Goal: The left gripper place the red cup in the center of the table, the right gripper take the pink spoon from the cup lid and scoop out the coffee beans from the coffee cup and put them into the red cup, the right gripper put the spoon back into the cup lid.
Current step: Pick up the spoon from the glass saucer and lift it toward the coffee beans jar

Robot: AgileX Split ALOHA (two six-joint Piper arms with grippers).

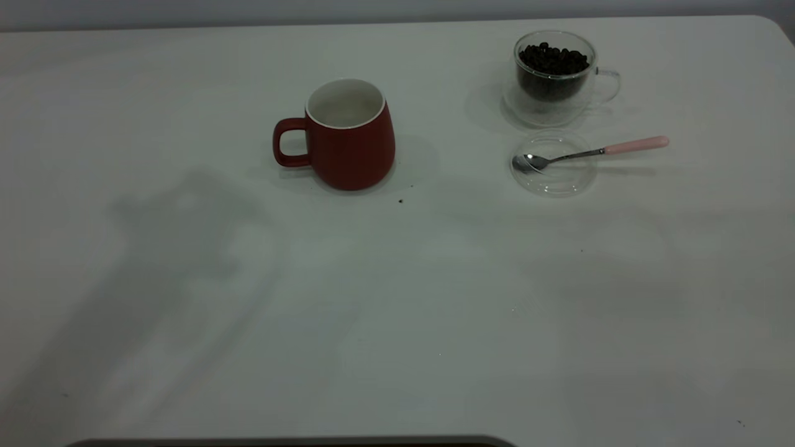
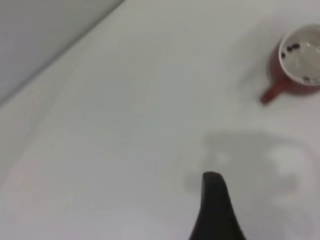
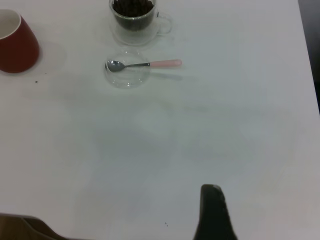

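The dark red round mug [image 1: 351,133] stands near the middle of the big white desk [image 1: 397,298]. A few dark brown coffee beans [image 2: 292,48] already lie inside it. The little spoon with the pink handle [image 1: 590,152] rests with its silver bowl in the round clear lid [image 1: 553,164], just beside the clear glass cup [image 1: 554,77] of beans. The job looks nearly done or done. Only one finger of the left tool [image 2: 215,210] and of the right tool [image 3: 214,212] shows, so I cannot tell if they are apart.

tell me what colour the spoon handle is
Pale pink, on the pink spoon whose silver bowl rests in the cup lid; the exterior view shows it best.
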